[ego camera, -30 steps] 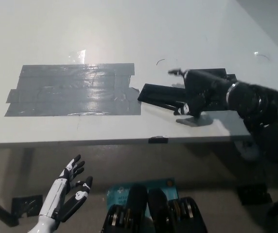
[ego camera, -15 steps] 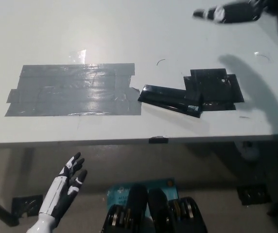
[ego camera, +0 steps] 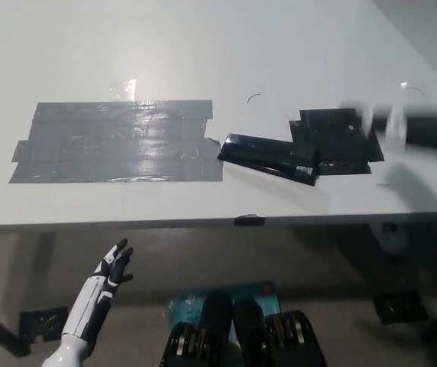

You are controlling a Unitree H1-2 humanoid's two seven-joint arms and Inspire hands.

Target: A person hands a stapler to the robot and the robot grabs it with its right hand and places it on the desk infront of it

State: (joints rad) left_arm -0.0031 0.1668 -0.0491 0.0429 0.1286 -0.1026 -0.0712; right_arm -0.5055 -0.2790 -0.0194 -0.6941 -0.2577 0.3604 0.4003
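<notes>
A white desk (ego camera: 203, 46) with grey tape (ego camera: 115, 141) and black tape (ego camera: 302, 145). The right hand (ego camera: 402, 126) is a blur at right, grip unreadable. A stapler shows. The left hand (ego camera: 108, 271) rests low, fingers spread.

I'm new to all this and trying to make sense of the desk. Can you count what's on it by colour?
Grey: 1, the tape patch.
Black: 2, the stapler and the flat black patch it lies against.
Total: 3 things on the white desk.
</notes>
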